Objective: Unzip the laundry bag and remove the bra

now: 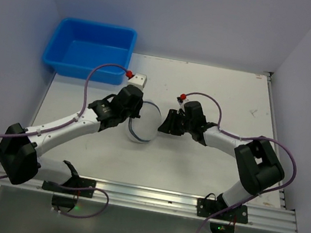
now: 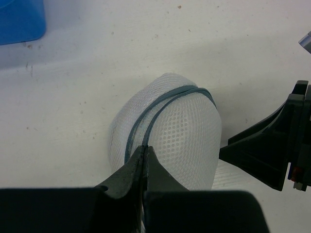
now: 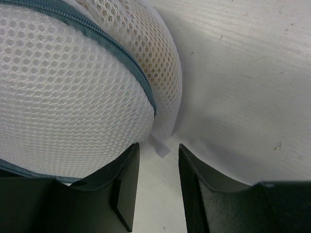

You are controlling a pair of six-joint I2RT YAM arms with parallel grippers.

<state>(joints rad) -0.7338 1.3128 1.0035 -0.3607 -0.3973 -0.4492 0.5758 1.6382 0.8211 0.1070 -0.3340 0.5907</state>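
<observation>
The laundry bag (image 1: 144, 125), a small white mesh drum with a dark zipper line round its rim, stands on edge on the table between both grippers. In the left wrist view my left gripper (image 2: 145, 148) is shut, its tips pinching the bag (image 2: 187, 131) at the zipper seam. My right gripper (image 3: 158, 154) is open, its left finger against the mesh of the bag (image 3: 68, 97), with a small white tag (image 3: 161, 147) between the jaws. A tan fabric (image 3: 143, 41), perhaps the bra, shows faintly through the mesh. The zipper looks closed.
A blue plastic tub (image 1: 89, 50) stands at the back left; its corner also shows in the left wrist view (image 2: 19, 22). The right gripper's black body (image 2: 272, 150) sits close to the bag's right side. Walls enclose the table on three sides.
</observation>
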